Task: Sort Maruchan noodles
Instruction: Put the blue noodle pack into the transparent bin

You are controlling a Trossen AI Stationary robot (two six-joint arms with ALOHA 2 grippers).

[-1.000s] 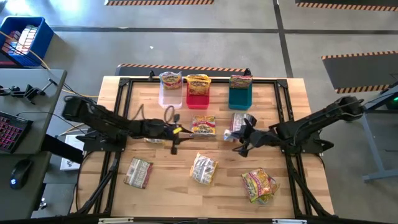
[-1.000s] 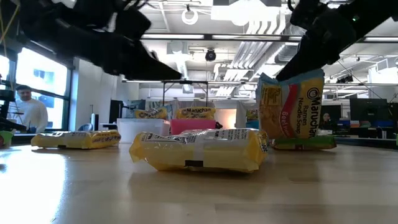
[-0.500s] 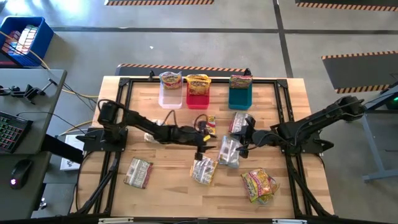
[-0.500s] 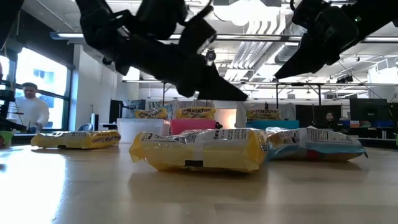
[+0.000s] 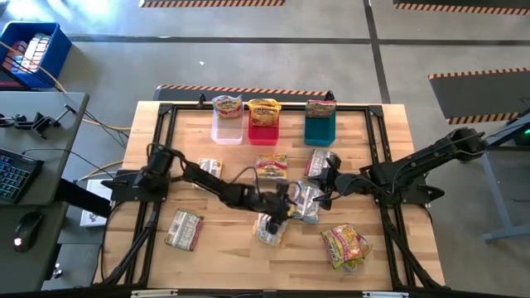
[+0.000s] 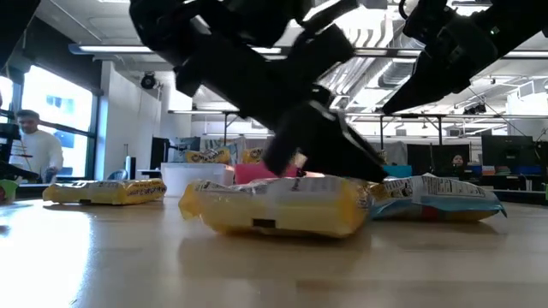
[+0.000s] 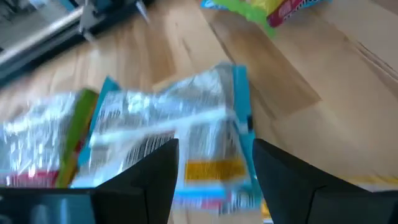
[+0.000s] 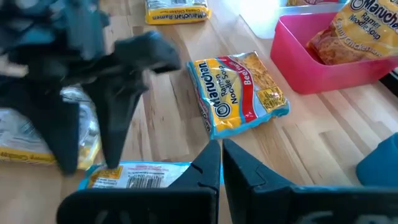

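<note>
Noodles: silver packet (image 5: 306, 204) lies at worktop (image 5: 389, 157) centre, touching a second packet (image 5: 270, 227) at its 8 o'clock.
Left claw (image 5: 291, 207): low over the silver packet (image 7: 168, 134), fingers part open either side, gripping nothing.
Right claw (image 5: 325, 184): pinched shut and empty, just off at 1 o'clock.
Risk: closing now could pinch both touching packets, or crinkly film slips free.
Risk two: arms sit close; a lift toward 12 o'clock bins (image 5: 272, 128) may clip the right claw.
</note>
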